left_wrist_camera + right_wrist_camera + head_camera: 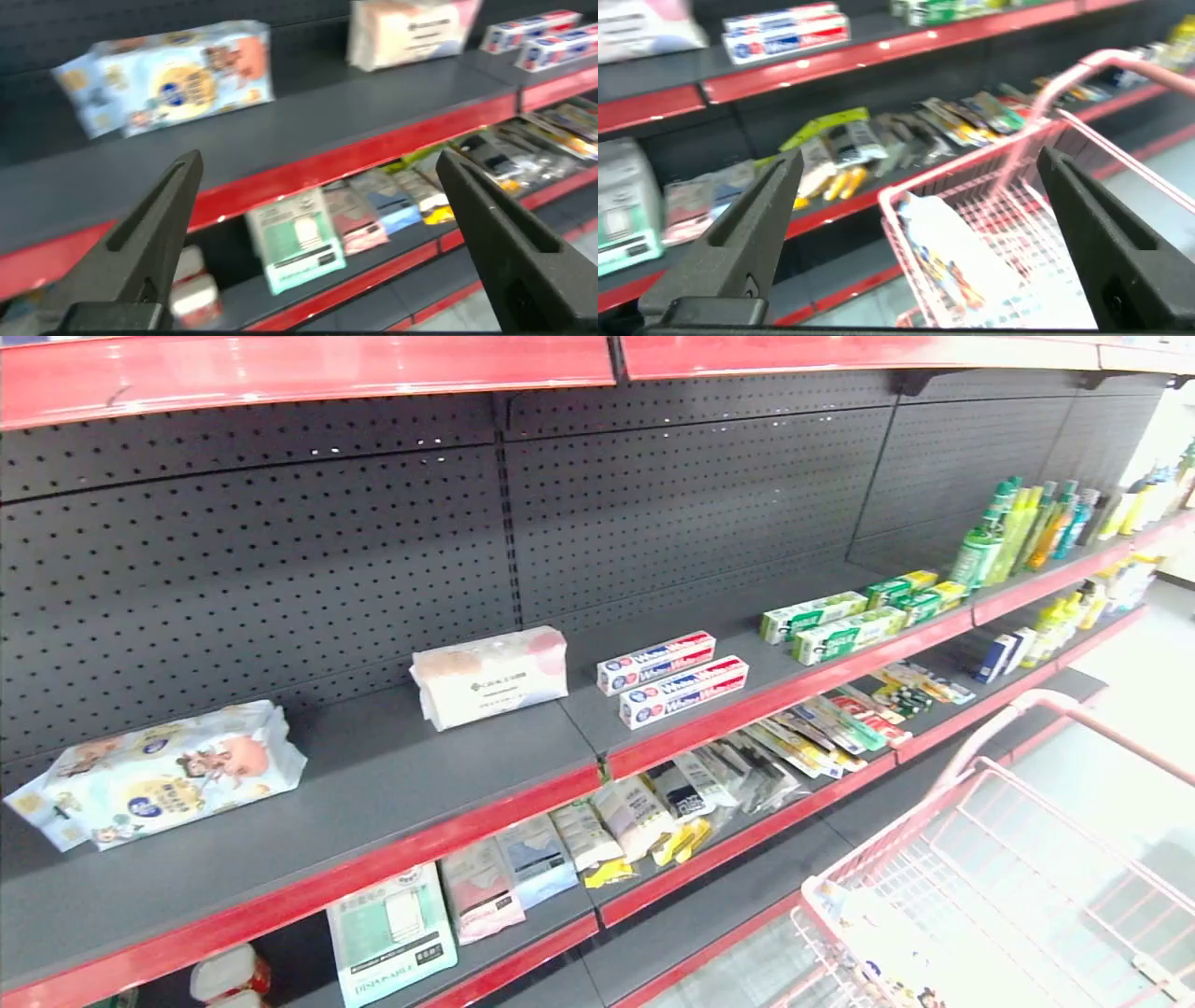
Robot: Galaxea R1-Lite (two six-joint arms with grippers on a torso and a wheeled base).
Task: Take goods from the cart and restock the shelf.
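Pink wire cart sits at 4 o'clock in the head view, with a pack lying in its 7 o'clock corner, long axis running roughly 10 to 4 o'clock. Right claw is spread wide and empty, looking down onto that pack, so I judge it the nearer arm. Left claw, equally wide and empty, faces the shelf.

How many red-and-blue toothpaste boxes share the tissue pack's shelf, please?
2. The rear toothpaste box lies nearer the back panel; the front toothpaste box lies beside it, by the red edge of the shelf. None seems hidden.
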